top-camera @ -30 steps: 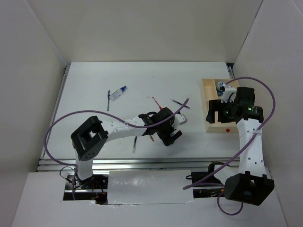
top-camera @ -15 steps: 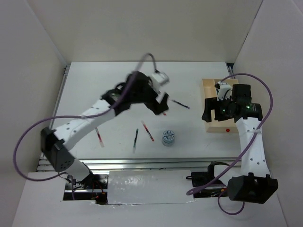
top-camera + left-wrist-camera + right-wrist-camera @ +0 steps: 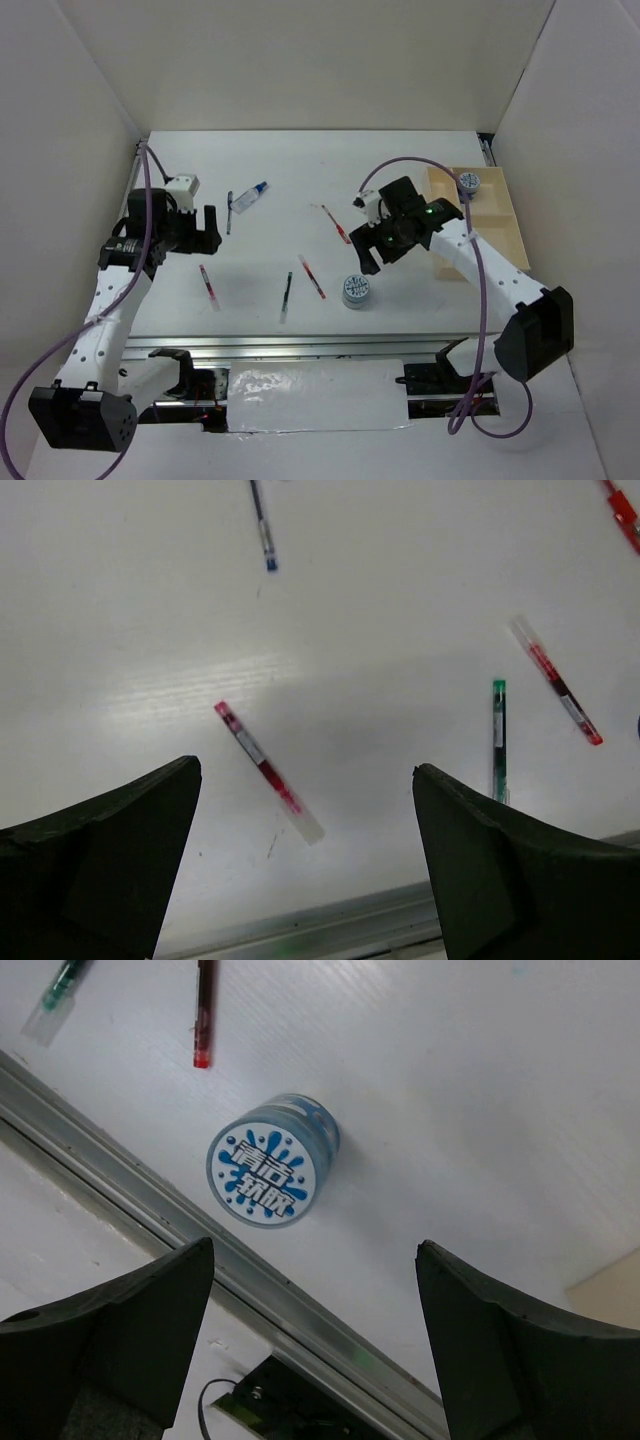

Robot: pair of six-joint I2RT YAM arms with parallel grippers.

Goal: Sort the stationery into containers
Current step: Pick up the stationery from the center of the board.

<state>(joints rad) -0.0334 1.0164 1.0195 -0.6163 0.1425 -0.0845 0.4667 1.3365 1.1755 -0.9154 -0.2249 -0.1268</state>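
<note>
One blue-and-white roll [image 3: 355, 290] stands on the table; it also shows in the right wrist view [image 3: 270, 1160]. My right gripper [image 3: 372, 255] is open and empty just above and behind it. A second roll [image 3: 468, 183] sits in the far compartment of the beige tray [image 3: 497, 240]. My left gripper [image 3: 200, 235] is open and empty at the left, above a red pen [image 3: 208, 287], which also shows in the left wrist view [image 3: 268, 771]. A green pen [image 3: 288, 291], two more red pens [image 3: 312, 277] [image 3: 336, 222], a dark pen [image 3: 229, 212] and the white bottle [image 3: 250, 196] lie on the table.
White walls close in the table at the left, back and right. A metal rail [image 3: 300, 343] runs along the near edge, close to the roll; it also shows in the right wrist view [image 3: 150, 1190]. The tray's corner [image 3: 612, 1282] shows at the right of that view.
My left arm swung from the table's centre to the far left, leaving the roll standing on the table. My right arm moved from over the tray to above that roll.
</note>
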